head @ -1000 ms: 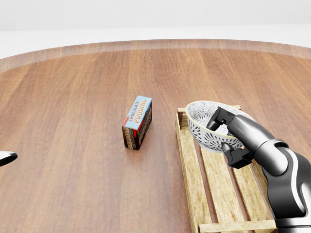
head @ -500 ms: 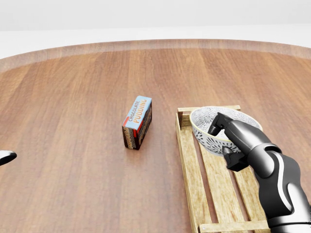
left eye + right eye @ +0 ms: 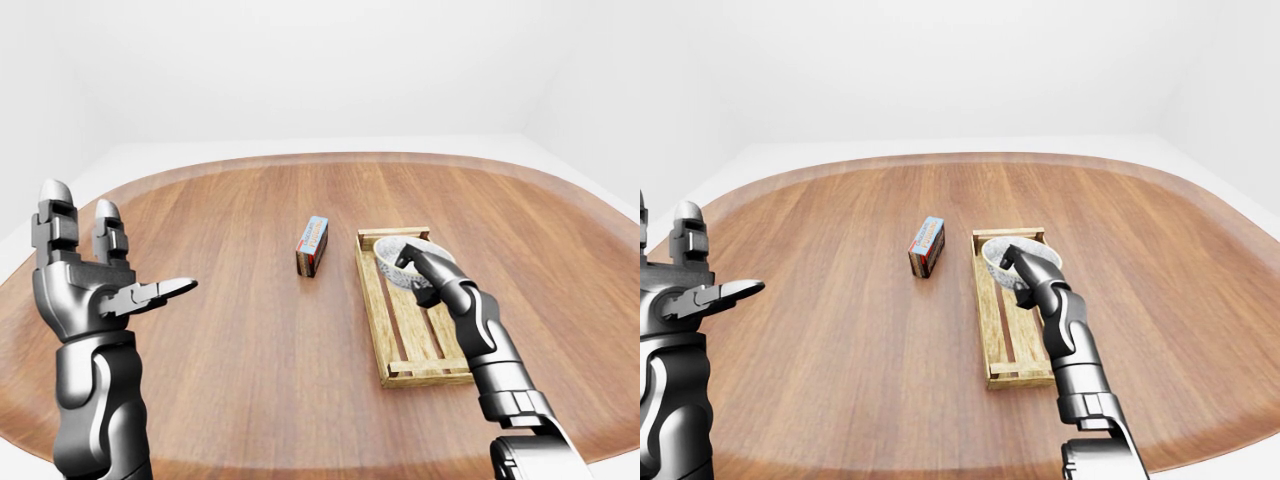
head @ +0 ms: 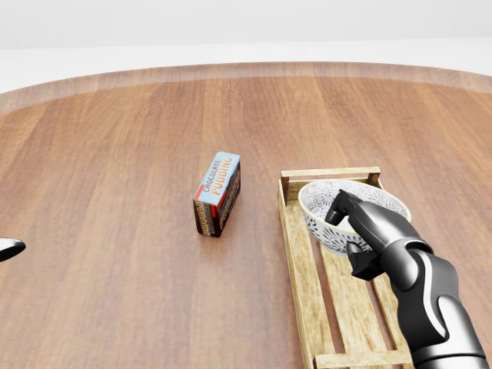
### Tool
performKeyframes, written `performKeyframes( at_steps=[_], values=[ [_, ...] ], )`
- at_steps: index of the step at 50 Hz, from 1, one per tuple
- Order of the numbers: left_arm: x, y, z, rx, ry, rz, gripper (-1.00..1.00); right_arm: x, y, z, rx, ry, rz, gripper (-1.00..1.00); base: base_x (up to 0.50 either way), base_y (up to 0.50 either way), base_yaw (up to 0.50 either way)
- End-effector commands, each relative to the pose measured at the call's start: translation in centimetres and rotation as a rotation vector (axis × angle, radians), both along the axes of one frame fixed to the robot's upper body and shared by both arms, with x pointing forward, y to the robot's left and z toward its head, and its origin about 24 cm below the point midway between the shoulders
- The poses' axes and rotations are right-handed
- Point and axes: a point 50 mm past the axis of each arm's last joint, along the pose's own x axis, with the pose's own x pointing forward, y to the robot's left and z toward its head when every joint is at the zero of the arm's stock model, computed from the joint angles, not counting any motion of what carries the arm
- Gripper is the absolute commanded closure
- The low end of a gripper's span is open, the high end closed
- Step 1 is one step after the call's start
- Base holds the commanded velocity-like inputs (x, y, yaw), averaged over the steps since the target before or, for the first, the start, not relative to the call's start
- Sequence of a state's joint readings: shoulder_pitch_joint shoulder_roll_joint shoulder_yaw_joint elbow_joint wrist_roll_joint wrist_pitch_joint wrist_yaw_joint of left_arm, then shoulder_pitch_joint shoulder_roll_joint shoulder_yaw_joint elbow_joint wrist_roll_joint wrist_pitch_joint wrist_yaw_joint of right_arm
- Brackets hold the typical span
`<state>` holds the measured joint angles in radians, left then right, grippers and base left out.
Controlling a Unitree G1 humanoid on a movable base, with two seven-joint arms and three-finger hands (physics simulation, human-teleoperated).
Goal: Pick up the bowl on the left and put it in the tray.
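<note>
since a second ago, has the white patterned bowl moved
Yes: the white patterned bowl sank and levelled in the head view; the wooden slatted tray's top rail, earlier hidden behind it, now shows above it.

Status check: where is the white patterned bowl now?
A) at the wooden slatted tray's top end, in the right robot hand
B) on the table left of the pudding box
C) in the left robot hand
A: the white patterned bowl is at the wooden slatted tray's top end in the head view, right robot hand closed on its rim.
</note>
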<state>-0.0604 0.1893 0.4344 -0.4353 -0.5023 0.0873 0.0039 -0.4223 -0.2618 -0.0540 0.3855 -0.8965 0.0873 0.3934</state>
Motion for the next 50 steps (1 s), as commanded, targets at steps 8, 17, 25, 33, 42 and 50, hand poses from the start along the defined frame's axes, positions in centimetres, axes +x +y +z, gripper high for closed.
performKeyframes(
  at_steps=[8,17,25,33,42,50],
  values=[
    [0.1,-0.2,-0.2,0.004,0.007,-0.005,-1.00,0.1,-0.7,-0.6,-0.109,-0.018,-0.043,1.00,0.00,0.00,0.00],
    [0.0,-0.1,-0.1,0.002,0.002,-0.004,-1.00,0.3,-0.3,-1.6,-0.079,-0.003,-0.054,1.00,0.00,0.00,0.00],
    [0.0,-0.1,-0.1,0.001,0.002,-0.004,-1.00,0.2,-0.4,-2.6,-0.058,0.011,-0.075,1.00,0.00,0.00,0.00],
    [0.1,-0.1,-0.1,0.001,0.004,-0.005,-1.00,0.2,-0.5,-3.2,-0.039,0.021,-0.094,1.00,0.00,0.00,0.00],
    [0.1,-0.1,-0.1,0.000,0.002,-0.004,-1.00,0.1,-1.0,-3.8,-0.042,0.030,-0.120,1.00,0.00,0.00,0.00],
    [0.1,-0.1,-0.1,0.000,0.005,-0.005,-1.00,0.1,-0.9,-4.5,-0.030,0.044,-0.131,1.00,0.00,0.00,0.00]
  ],
)
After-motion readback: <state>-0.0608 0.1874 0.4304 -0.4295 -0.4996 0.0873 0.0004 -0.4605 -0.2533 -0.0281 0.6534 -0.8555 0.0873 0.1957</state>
